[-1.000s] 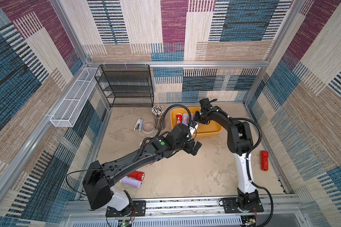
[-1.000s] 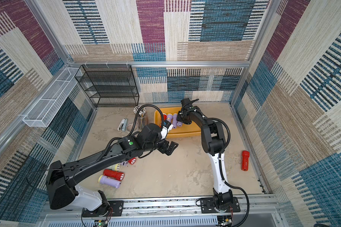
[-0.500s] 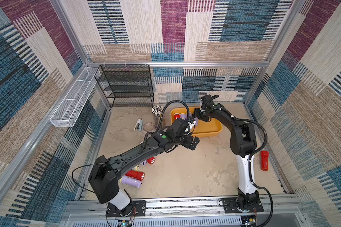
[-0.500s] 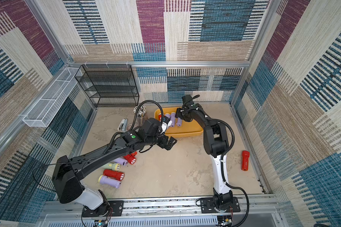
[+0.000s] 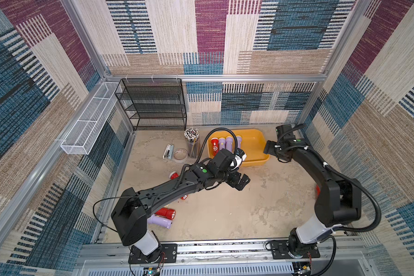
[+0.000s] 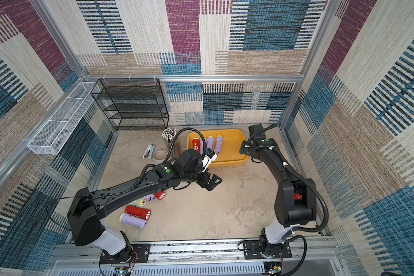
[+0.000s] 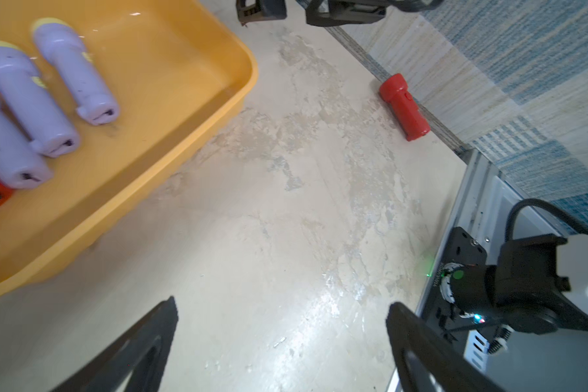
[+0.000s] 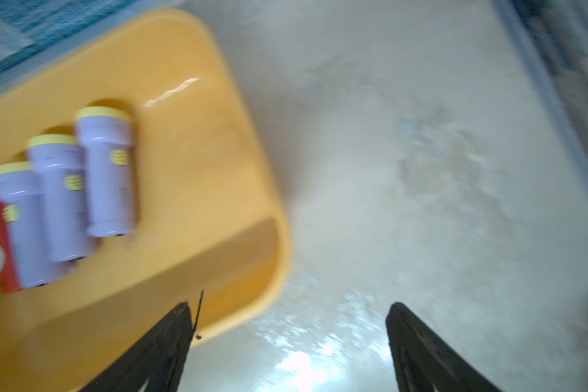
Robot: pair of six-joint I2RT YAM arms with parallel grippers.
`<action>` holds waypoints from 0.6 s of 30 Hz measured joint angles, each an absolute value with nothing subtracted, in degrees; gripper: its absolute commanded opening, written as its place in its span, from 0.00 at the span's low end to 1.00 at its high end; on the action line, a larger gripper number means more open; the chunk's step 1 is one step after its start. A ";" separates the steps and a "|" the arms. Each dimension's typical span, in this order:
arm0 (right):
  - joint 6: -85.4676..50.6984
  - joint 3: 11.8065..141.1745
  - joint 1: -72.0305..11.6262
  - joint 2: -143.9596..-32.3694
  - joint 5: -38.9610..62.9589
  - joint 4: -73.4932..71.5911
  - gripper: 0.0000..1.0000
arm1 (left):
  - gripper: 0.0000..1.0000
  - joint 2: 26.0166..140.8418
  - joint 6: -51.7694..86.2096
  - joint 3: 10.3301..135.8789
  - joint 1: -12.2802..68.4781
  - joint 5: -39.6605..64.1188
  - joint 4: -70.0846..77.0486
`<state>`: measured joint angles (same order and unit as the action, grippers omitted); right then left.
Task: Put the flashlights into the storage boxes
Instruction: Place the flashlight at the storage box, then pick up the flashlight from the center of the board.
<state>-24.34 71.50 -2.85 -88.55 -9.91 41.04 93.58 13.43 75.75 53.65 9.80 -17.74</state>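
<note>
The black right arm (image 5: 307, 165) is pulling back to the right. A second ago its right gripper (image 5: 268, 149) was reaching over the shallow yellow-orange plastic tray (image 5: 253, 163) with fingers drawn in; now it is hanging just past the tray's right end, fingers spread wide and carrying nothing. The black left arm (image 5: 172, 188) is stretching from the near left to the middle, and the left gripper (image 5: 240, 182) is hovering much where it was, just on the near side of the tray, also spread wide and empty. In the tray's left half, one red flashlight (image 5: 214, 146) and three lavender flashlights (image 5: 229, 143) are lying side by side, the lavender ones pointing their pale-yellow heads at the far wall. The right wrist view is showing that row blurred but unobstructed, whereas in both top views the left arm's cable (image 5: 235, 143) is crossing in front of it. The left wrist view is showing a lone red flashlight (image 7: 404, 107) just beside the right wall, which the right arm is mostly hiding in both top views. Loose flashlights (image 6: 138, 212), red, lavender and one pale green (image 6: 139, 203), are lying at the near left, partly under the left arm. A black mesh shelf rack (image 5: 153, 105) is standing at the far left and a white wire basket (image 5: 86, 129) is hanging on the left wall. A cup of pencils (image 5: 192, 143), a tape roll (image 5: 180, 154) and a stapler (image 5: 168, 151) are sitting left of the tray.
</note>
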 measured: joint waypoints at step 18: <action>-29.71 53.10 21.17 -75.42 -17.87 43.64 1.00 | 0.99 97.80 13.47 78.15 58.13 16.62 -14.72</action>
